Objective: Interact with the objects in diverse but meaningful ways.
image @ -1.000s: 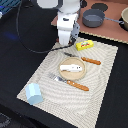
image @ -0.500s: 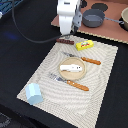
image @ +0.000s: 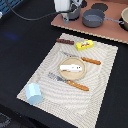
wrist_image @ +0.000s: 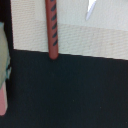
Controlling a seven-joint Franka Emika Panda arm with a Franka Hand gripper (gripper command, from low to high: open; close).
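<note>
The gripper (image: 70, 11) had lifted away from the brown stick (image: 65, 41); its jaws' state was unclear, nothing visibly held.

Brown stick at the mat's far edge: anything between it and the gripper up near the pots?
Nothing visible. The dark-brown stick lies alone by the placemat's far edge; the yellow packet sits beside it toward the exterior view's right, outside that line.

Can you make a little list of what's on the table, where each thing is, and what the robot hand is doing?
white piece: on tan plate
yellow packet: on placemat, far edge
brown stick: beside the packet
blue cup block: placemat's near corner
fork, knife: either side of plate
grey pot: on far board
gripper: raised near the grey pot
</note>
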